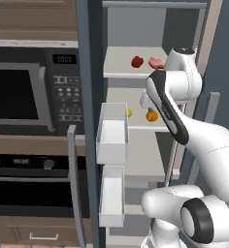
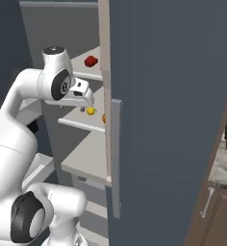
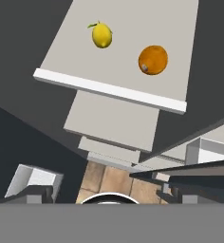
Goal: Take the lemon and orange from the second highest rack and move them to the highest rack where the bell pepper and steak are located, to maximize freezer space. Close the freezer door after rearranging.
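The freezer (image 1: 155, 29) stands open, its freezer door (image 1: 89, 97) swung out to the left. On the highest rack (image 1: 117, 70) lie the dark red bell pepper (image 1: 137, 61) (image 2: 90, 61) and the pink steak (image 1: 156, 62). One rack lower (image 3: 123, 28) sit the yellow lemon (image 1: 129, 112) (image 2: 90, 111) (image 3: 102, 35) and the orange (image 1: 152, 116) (image 3: 153, 60), a little apart. My gripper (image 1: 145, 102) (image 2: 83, 102) (image 3: 104, 194) hovers just above and in front of this rack's edge. It is open, with nothing between its fingers (image 3: 31, 192).
Two white bins (image 1: 112, 133) (image 1: 111, 193) hang on the door's inner face, close to my arm's left. A black microwave (image 1: 19, 92) and an oven (image 1: 34, 186) lie beyond the door. A closed slate-blue panel (image 2: 173, 120) with a grey handle (image 2: 115, 158) bounds the right side.
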